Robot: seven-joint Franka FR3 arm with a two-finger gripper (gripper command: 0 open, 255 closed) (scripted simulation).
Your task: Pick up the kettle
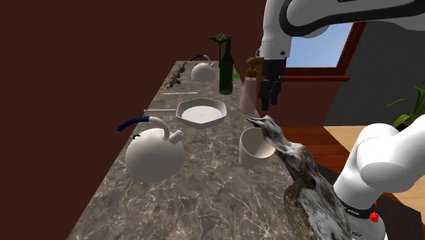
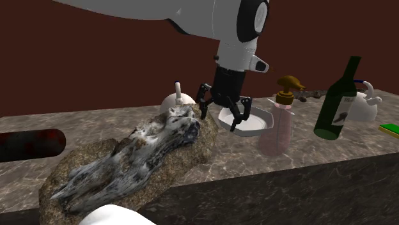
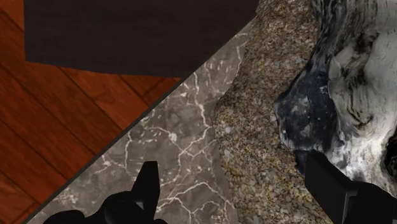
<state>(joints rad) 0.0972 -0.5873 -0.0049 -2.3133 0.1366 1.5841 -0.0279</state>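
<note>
A white kettle (image 1: pixel 155 155) with a blue handle stands on the marble counter (image 1: pixel 204 204) near the shoulder view's front left; its top (image 2: pixel 176 99) peeks out behind the driftwood in the second exterior view. A second, smaller white kettle (image 1: pixel 202 71) (image 2: pixel 358 106) stands at the counter's far end. My black gripper (image 1: pixel 271 95) (image 2: pixel 220 120) (image 3: pixel 238 191) hangs open and empty above the counter's window-side edge, over the end of the driftwood, well apart from both kettles.
A large piece of driftwood on a stony base (image 1: pixel 306 181) (image 2: pixel 134 160) (image 3: pixel 343 95) lies beside the stand. A white cup (image 1: pixel 255 148), white bowl (image 1: pixel 200 112) (image 2: pixel 246 121), pink soap dispenser (image 1: pixel 249 87) (image 2: pixel 280 121) and green bottle (image 1: pixel 227 68) (image 2: pixel 339 102) stand along the counter.
</note>
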